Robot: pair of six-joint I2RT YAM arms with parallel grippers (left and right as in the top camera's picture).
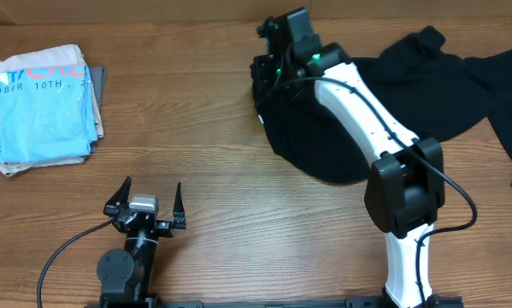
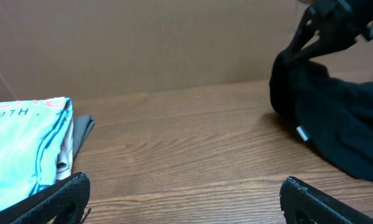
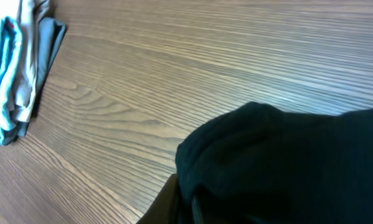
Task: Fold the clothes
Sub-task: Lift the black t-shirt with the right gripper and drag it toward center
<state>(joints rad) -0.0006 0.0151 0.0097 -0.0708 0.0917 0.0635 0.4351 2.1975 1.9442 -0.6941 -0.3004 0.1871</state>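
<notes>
Black soft-fabric T-shirt (image 1: 324,128): bunched on the right half of the brown wooden table (image 1: 238,222) — likely being dragged out flat.
Right gripper (image 1: 264,81): at the shirt's left edge; jaws nearly shut, gripping the cloth.
Left gripper (image 1: 150,195): jaws spread, empty, kept apart from the shirt.

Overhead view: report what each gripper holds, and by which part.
The right gripper pinches the black T-shirt by a bunched fold at its edge. The left gripper is open, holding nothing.
</notes>
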